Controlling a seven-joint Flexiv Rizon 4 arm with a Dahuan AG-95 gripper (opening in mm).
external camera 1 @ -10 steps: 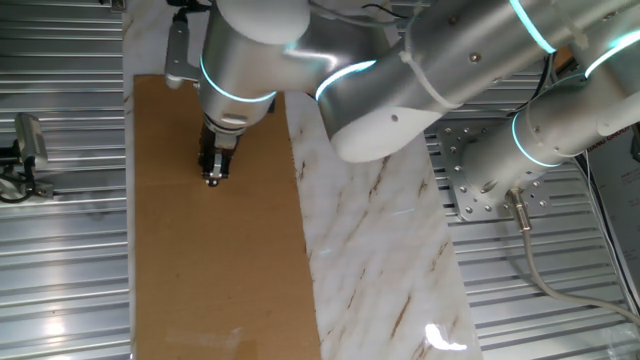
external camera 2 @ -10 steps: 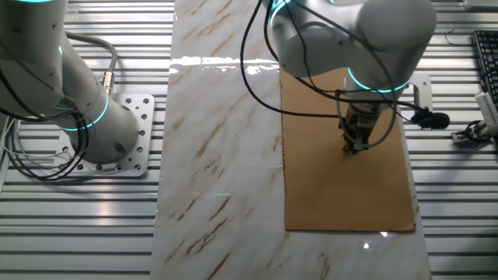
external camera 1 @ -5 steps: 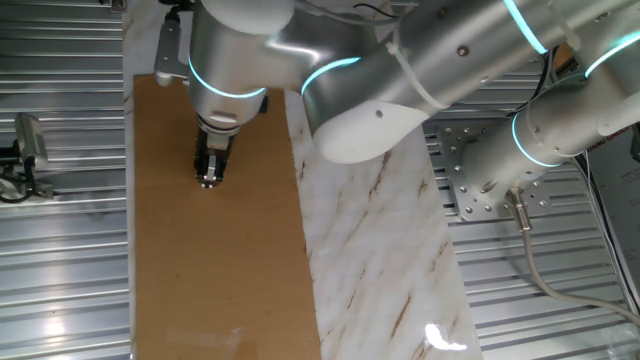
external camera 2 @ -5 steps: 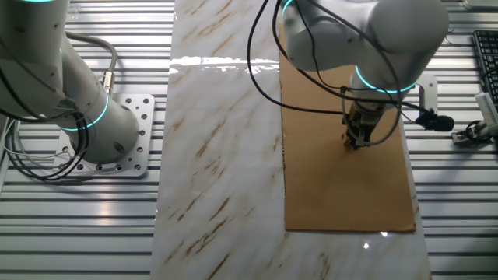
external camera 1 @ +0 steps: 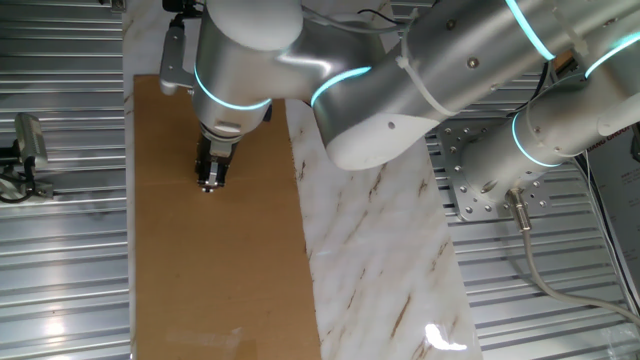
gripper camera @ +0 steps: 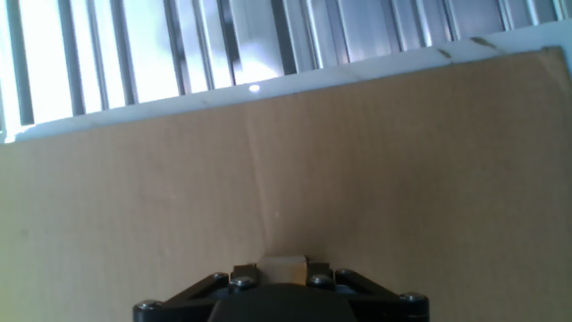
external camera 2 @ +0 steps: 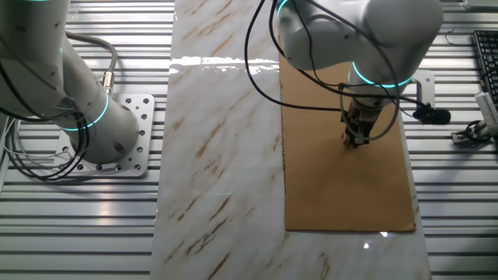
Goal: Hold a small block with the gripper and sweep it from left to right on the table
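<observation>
My gripper (external camera 1: 210,184) points straight down onto the brown panel of the table (external camera 1: 180,280), in its left half. It also shows in the other fixed view (external camera 2: 356,141). In the hand view the gripper (gripper camera: 281,266) is shut on the small block (gripper camera: 281,265), a pale tan cube pinched between the two black fingers and resting on the brown panel. In the fixed views the block is too small to make out at the fingertips. The white marble panel (external camera 1: 380,250) lies to the right of the brown one.
Ribbed grey metal surround (external camera 1: 60,270) lies past the brown panel's edge. My own white arm's base (external camera 1: 545,130) stands at the right on a bolted plate. A small metal fixture (external camera 1: 25,150) sits at the far left. A black-tipped bracket (external camera 2: 429,115) stands beside the gripper.
The gripper with the block has barely moved. Its grip is unchanged.
</observation>
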